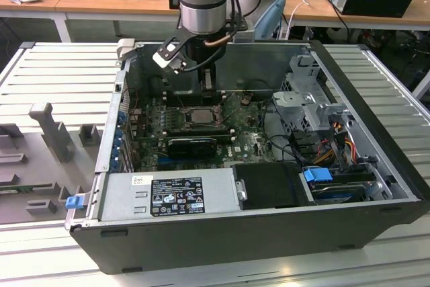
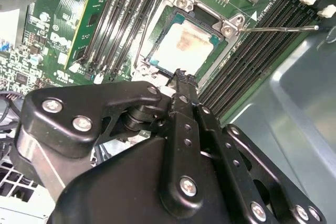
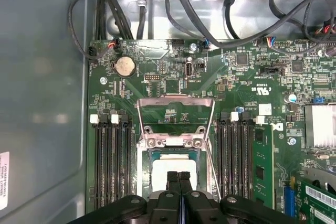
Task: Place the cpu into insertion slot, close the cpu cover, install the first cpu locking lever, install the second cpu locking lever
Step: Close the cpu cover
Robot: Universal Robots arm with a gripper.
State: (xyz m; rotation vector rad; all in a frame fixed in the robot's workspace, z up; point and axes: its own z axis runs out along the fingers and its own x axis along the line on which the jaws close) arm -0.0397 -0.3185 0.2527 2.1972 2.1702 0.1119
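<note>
The cpu (image 3: 173,169), a pale square chip, lies in the insertion slot (image 3: 146,157) on the green motherboard; it also shows in the second wrist view as the cpu (image 2: 184,48) in the insertion slot (image 2: 167,23). The cpu cover (image 3: 176,99), a metal frame with a square window, stands swung open behind the slot. A thin locking lever (image 2: 278,28) sticks out free beside the socket. My gripper (image 3: 179,178) hovers just over the chip's near edge, its black fingers pressed together with nothing between them. In the exterior view the gripper (image 1: 207,89) hangs inside the case above the socket (image 1: 200,115).
Long black memory slots (image 3: 110,161) flank the socket on both sides. Cable bundles (image 3: 184,3) run across the back of the case. A power supply (image 1: 171,196) and a drive cage (image 1: 309,102) line the case walls. A grey case wall (image 3: 42,103) stands close beside the board.
</note>
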